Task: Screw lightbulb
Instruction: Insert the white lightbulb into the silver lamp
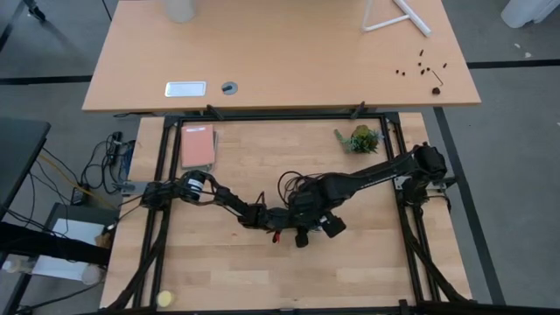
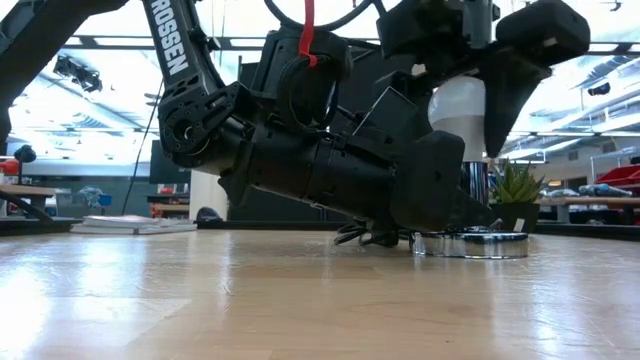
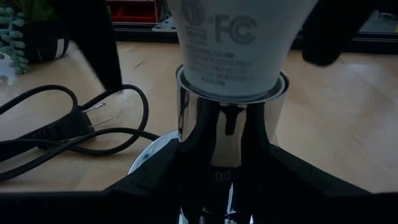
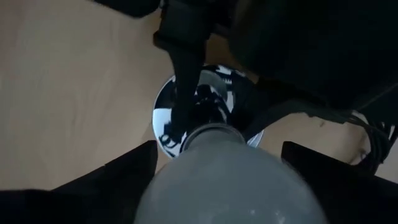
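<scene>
**Bulb seated in socket, both grippers around it**

The right gripper hangs over the lightbulb, fingers spread either side, not visibly pressing. The bulb stands upright in the chrome socket, which the left gripper clamps. The black cord trails across the wooden table.
</scene>
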Controlling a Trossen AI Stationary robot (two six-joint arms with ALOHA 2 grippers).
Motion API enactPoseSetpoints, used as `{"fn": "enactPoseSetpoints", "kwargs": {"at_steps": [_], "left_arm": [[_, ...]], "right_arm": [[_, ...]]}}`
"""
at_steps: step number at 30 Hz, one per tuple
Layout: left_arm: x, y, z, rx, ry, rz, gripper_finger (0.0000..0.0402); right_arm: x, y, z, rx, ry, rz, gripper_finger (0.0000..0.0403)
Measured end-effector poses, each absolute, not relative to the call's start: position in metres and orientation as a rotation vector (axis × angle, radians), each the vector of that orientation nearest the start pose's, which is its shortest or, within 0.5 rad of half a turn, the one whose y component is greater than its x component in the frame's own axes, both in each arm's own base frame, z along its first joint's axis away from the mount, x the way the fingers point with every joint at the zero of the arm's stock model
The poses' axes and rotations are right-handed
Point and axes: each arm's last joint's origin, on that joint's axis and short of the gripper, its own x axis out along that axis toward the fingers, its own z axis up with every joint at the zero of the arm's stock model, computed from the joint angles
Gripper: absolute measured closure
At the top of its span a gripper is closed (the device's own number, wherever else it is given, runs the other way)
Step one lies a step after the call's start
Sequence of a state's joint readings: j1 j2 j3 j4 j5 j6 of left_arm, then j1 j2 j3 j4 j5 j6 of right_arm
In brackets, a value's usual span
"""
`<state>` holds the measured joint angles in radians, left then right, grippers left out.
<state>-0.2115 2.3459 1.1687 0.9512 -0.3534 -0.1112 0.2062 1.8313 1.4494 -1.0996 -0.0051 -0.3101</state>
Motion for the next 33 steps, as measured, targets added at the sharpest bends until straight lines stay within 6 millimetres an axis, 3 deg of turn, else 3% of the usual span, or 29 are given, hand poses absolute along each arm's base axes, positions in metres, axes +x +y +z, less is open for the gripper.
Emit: {"fn": "enactPoseSetpoints", "kwargs": {"at_steps": [12,19,33], "left_arm": [[0.4387,-0.084,0.0676,-0.045,0.209,0.153,0.0206],[0.4387,-0.084,0.0675,-0.045,0.21,0.153,0.0206],[0.4387,-0.0836,0.0689,-0.061,0.191,0.166,0.0206]], "right_arm": [[0.338,0.0713,0.2272,-0.382,1.447,0.412,0.0155],[0.3378,0.0696,0.2272,-0.298,1.468,0.333,0.0146],[0.3406,0.0639,0.227,0.122,1.479,-0.061,0.0143]]}}
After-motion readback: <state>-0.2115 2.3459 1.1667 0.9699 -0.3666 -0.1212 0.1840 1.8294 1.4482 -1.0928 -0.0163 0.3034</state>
